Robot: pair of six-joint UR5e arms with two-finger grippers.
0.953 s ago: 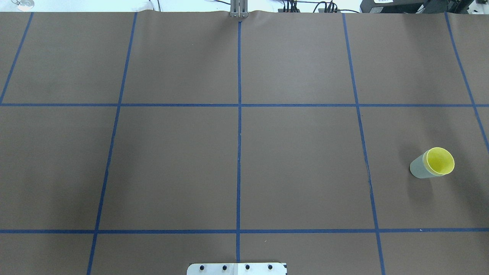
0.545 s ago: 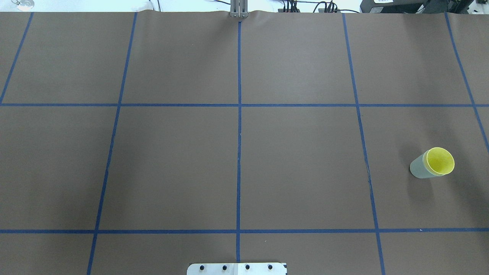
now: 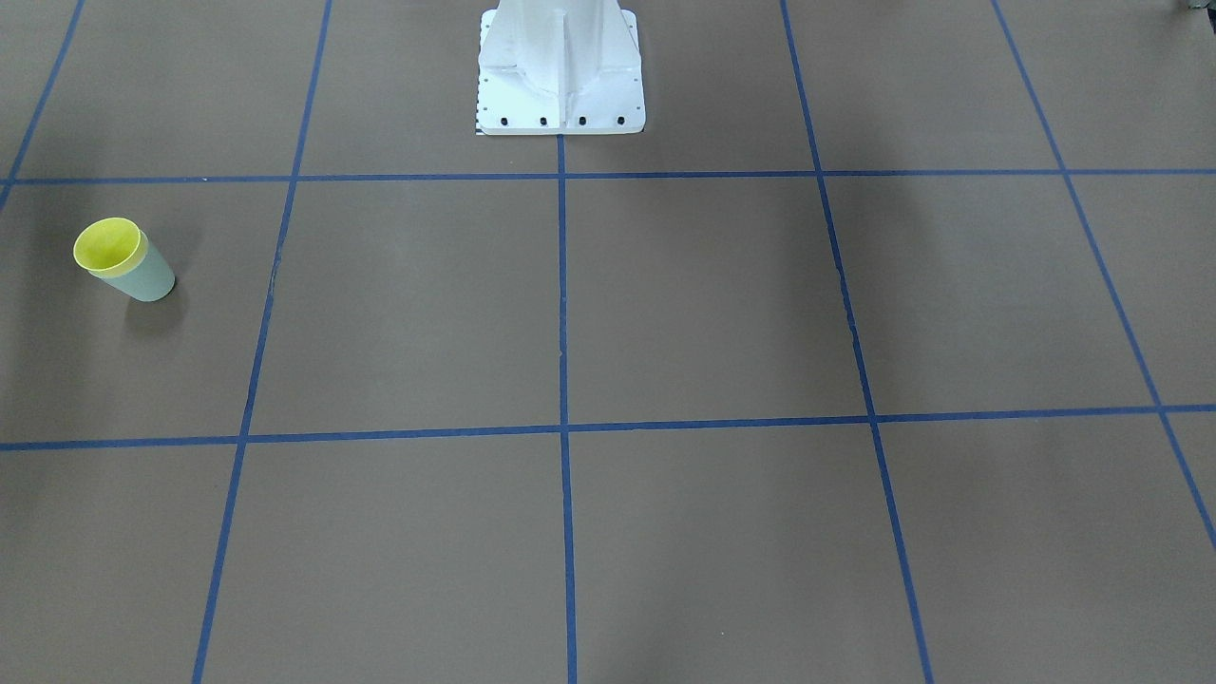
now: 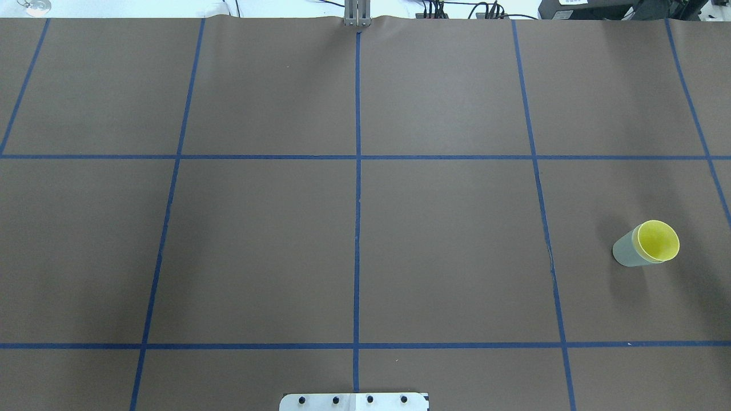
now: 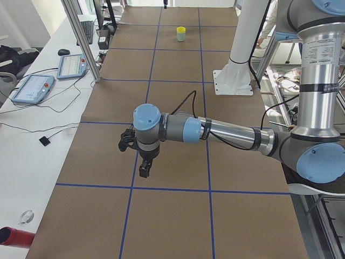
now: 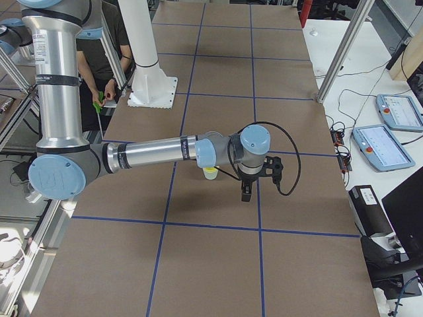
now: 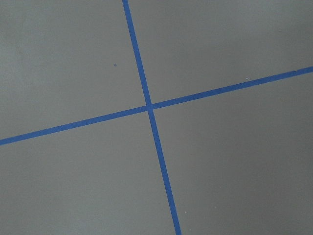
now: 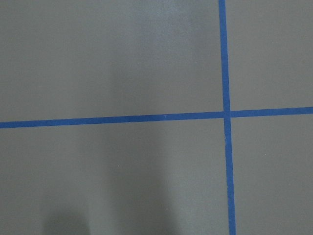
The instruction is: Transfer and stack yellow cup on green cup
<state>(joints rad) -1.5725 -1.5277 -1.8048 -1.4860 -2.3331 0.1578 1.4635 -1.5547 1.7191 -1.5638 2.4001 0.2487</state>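
Note:
The yellow cup (image 4: pixel 658 240) sits nested inside the green cup (image 4: pixel 627 251), upright at the table's right side. The pair also shows at the left of the front-facing view, yellow cup (image 3: pixel 107 244) in green cup (image 3: pixel 144 278), and far off in the exterior left view (image 5: pixel 181 33). In the exterior right view the yellow cup (image 6: pixel 210 173) peeks out behind my right arm. My left gripper (image 5: pixel 145 167) shows only in the exterior left view and my right gripper (image 6: pixel 246 193) in the exterior right view and, small, at the top edge of the exterior left view, both pointing down above the table. They are both open.
The white robot base (image 3: pixel 560 76) stands at the table's near middle edge. Blue tape lines grid the brown table. A person (image 6: pixel 99 59) stands behind the base. Teach pendants lie on side tables (image 5: pixel 32 89) (image 6: pixel 383 145).

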